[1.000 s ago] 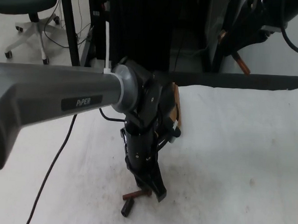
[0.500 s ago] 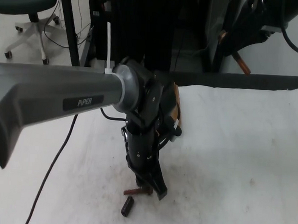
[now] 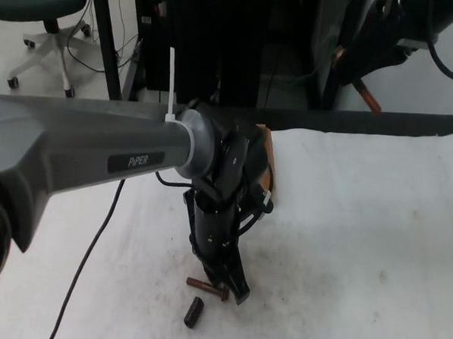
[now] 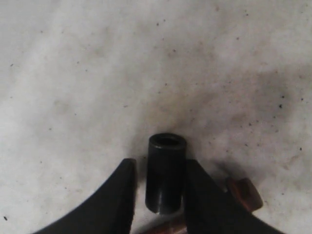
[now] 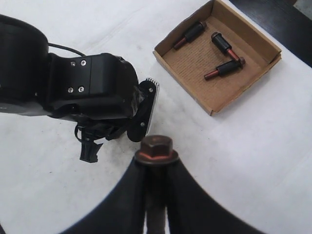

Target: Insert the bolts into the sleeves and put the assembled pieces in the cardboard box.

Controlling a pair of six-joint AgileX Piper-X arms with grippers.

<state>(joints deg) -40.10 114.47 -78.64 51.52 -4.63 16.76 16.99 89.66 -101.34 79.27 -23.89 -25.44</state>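
A black sleeve (image 3: 195, 311) (image 4: 165, 179) lies on the white cloth. In the left wrist view it appears between the fingers of my open left gripper (image 4: 161, 163). The high view has the left gripper (image 3: 234, 291) pointing down just behind the sleeve, not touching it. A loose copper bolt (image 3: 207, 287) (image 4: 243, 193) lies across beneath the fingertips. My right gripper (image 5: 156, 163) is shut on another copper bolt (image 5: 156, 146), hex head up, high above the bench. The cardboard box (image 5: 214, 105) (image 3: 268, 153) holds three assembled pieces (image 5: 224, 68).
The left arm's grey link (image 3: 83, 154) crosses the high view from the left and hides most of the box. A black cable (image 3: 86, 246) trails over the cloth. A dark bar (image 3: 366, 120) marks the bench's far edge. Open cloth lies to the right.
The loose bolt under the left gripper has turned on the cloth, its left end now farther back. The left gripper shifted slightly. The sleeve has stayed put.
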